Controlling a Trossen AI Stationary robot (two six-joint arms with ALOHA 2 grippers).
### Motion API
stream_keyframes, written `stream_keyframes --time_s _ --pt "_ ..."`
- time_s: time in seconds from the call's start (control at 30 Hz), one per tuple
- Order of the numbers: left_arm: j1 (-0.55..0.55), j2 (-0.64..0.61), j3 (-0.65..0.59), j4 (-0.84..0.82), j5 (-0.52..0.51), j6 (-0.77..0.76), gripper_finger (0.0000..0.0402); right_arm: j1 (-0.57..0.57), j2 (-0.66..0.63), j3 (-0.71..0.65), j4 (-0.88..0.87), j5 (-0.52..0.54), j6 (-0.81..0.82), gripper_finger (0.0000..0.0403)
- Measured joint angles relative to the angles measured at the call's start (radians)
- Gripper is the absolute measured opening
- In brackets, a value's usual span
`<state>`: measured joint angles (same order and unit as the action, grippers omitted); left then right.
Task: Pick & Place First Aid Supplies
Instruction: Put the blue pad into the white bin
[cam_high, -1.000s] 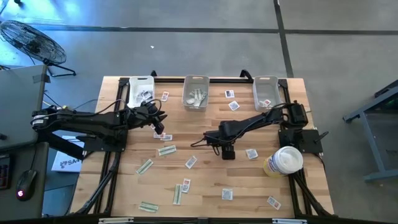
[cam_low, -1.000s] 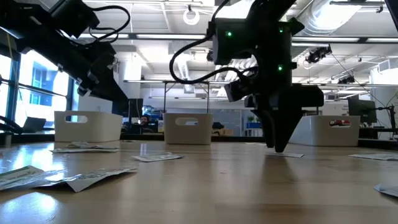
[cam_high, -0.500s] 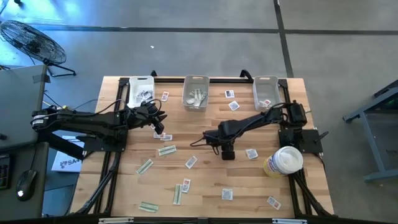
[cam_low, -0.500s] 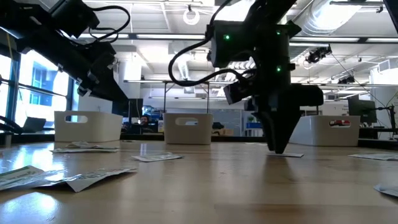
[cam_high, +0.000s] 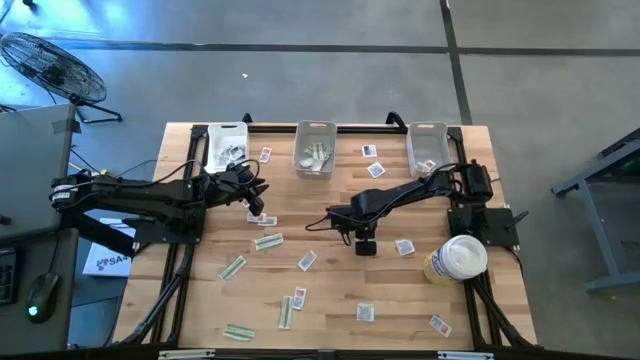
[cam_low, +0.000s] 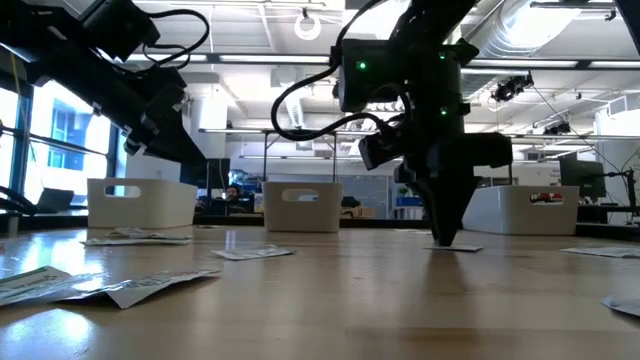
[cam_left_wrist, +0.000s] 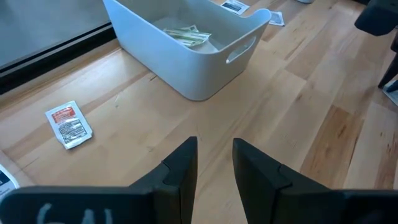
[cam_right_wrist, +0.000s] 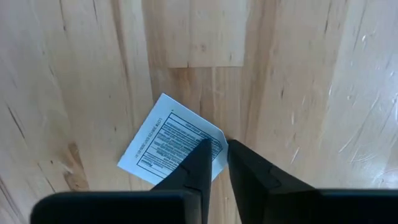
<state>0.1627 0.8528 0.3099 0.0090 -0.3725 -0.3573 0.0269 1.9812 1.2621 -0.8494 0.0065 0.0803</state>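
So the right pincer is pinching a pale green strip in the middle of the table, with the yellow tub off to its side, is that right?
Not quite. The right pincer is closing on a white squarish packet with printed text, not a green strip, as the right wrist view shows. The tub does stand to its side.

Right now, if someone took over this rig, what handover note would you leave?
Right gripper: down at mid-table, fingers nearly shut on a corner of a small white printed paper packet, not lifted.
Left gripper: empty, slightly open, hovering near the left white plastic bin.
Done: some packets already lie in the three bins.
Left: many white squarish packets and pale green strips scattered on the wooden table.
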Motion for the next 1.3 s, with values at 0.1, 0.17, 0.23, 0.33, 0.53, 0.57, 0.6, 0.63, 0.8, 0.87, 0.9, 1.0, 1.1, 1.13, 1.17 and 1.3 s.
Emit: stream_keyframes --time_s 0.1,0.17,0.23,0.33,0.53,0.57,0.6,0.63,0.8,0.87,0.9,1.0,1.1,1.13,1.17,1.3 --pt "0.000 0.000 0.000 0.000 0.000 -0.003 0.0099 0.000 0.000 0.000 0.001 0.003 0.013 0.0036" --pt "0.000 0.000 0.000 0.001 0.001 -0.014 0.0099 0.000 -0.005 -0.001 0.003 0.007 0.026 0.0027" --pt "0.000 0.001 0.000 0.005 0.004 -0.016 0.0099 0.002 -0.010 -0.002 0.006 0.019 0.027 0.0014" --pt "0.000 0.001 0.000 0.023 0.024 -0.015 0.0099 0.002 -0.011 -0.002 0.013 0.050 0.026 0.0003" --pt "0.000 0.020 0.001 0.070 0.061 -0.015 0.0099 0.013 -0.010 0.017 -0.018 0.077 0.036 0.0003" --pt "0.000 0.031 0.001 0.080 0.069 -0.015 0.0099 0.019 -0.006 0.032 -0.038 0.096 0.045 0.0002" --pt "0.000 0.046 0.001 0.097 0.071 -0.015 0.0099 0.026 -0.005 0.047 -0.057 0.118 0.054 0.0002" --pt "0.000 0.062 0.001 0.113 0.071 -0.015 0.0099 0.034 -0.005 0.066 -0.073 0.141 0.066 0.0003" --pt "-0.003 0.171 0.001 0.257 0.148 0.029 0.0099 0.095 -0.007 0.195 -0.156 0.276 0.102 0.0001" --pt "-0.017 0.218 0.001 0.362 0.213 0.071 0.0099 0.123 -0.008 0.246 -0.165 0.348 0.116 0.0002" --pt "-0.028 0.240 0.001 0.416 0.243 0.094 0.0099 0.138 -0.008 0.272 -0.168 0.395 0.125 0.0003" --pt "-0.060 0.306 0.001 0.587 0.348 0.133 0.0099 0.186 -0.010 0.331 -0.147 0.565 0.146 0.0003" --pt "-0.090 0.366 0.001 0.737 0.430 0.135 0.0100 0.232 -0.011 0.361 -0.098 0.754 0.148 0.0001" --pt "-0.100 0.384 0.001 0.779 0.438 0.128 0.0100 0.248 -0.011 0.364 -0.077 0.813 0.150 0.0002" --pt "-0.108 0.398 0.001 0.816 0.438 0.123 0.0100 0.262 -0.011 0.365 -0.053 0.867 0.155 0.0002" --pt "-0.119 0.438 0.019 0.887 0.446 0.107 0.0114 0.308 -0.011 0.365 -0.003 1.028 0.180 0.0001"
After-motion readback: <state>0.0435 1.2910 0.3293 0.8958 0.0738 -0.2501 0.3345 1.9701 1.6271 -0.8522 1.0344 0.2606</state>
